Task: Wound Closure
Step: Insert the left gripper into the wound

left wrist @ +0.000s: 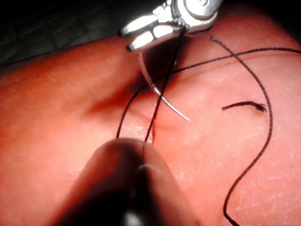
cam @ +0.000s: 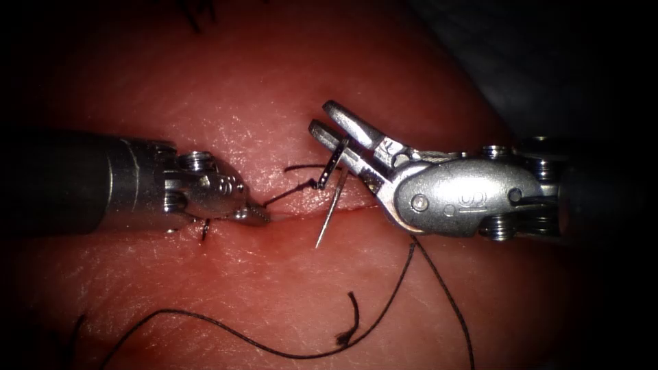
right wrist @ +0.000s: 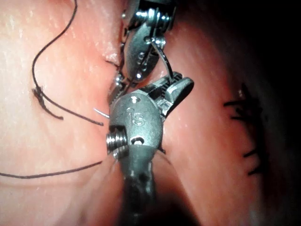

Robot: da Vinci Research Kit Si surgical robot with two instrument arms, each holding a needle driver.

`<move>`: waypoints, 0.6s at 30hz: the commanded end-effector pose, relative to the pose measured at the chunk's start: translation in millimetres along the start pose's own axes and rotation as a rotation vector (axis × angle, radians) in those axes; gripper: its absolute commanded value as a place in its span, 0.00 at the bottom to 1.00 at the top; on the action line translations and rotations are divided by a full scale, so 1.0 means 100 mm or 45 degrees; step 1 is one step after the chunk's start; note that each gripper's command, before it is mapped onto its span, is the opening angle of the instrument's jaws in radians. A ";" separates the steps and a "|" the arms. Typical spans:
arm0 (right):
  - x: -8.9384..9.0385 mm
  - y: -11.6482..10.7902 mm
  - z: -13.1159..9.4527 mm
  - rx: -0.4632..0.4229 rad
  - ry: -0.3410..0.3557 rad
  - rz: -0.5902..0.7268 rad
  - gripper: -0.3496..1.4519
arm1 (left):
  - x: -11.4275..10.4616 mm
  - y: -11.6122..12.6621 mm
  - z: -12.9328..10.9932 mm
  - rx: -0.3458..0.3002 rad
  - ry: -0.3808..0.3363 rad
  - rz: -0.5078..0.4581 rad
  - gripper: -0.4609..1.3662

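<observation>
The cut point(cam: 301, 214) runs across the tissue point(cam: 226, 96). My right tool point(cam: 321, 118) comes in from the right above the cut, shut on the curved needle point(cam: 330, 212) near its thread end. The needle hangs free of the tissue, its tip just past the cut's near edge. In the left wrist view the right tool point(left wrist: 136, 35) carries the needle point(left wrist: 162, 96) arcing over the tissue. A taut thread point(cam: 291, 194) runs from the needle's end to my left tool point(cam: 259, 216). That tool is shut at the cut's edge, apparently on the thread. The right wrist view shows both tools close together point(right wrist: 181, 87).
A long slack thread point(cam: 274, 351) loops over the near tissue and runs on past a short frayed piece point(cam: 346, 336). Another strand point(cam: 445, 294) trails down below the right tool. Finished stitches point(right wrist: 244, 110) lie farther along the tissue, and a short stitch end point(cam: 204, 230) sits beside the left tool.
</observation>
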 end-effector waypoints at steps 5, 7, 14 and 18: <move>-0.001 -0.003 0.001 -0.005 0.002 -0.003 0.00 | -0.004 -0.009 0.009 0.002 -0.060 0.012 0.06; -0.002 -0.003 0.001 -0.006 0.002 -0.004 0.00 | -0.006 -0.008 0.011 0.002 -0.075 0.016 0.06; -0.009 -0.009 0.011 -0.016 -0.001 -0.002 0.00 | -0.011 0.006 0.014 -0.035 -0.138 0.021 0.06; -0.011 -0.009 0.020 -0.013 0.000 0.004 0.00 | -0.011 0.008 0.013 -0.037 -0.145 0.022 0.06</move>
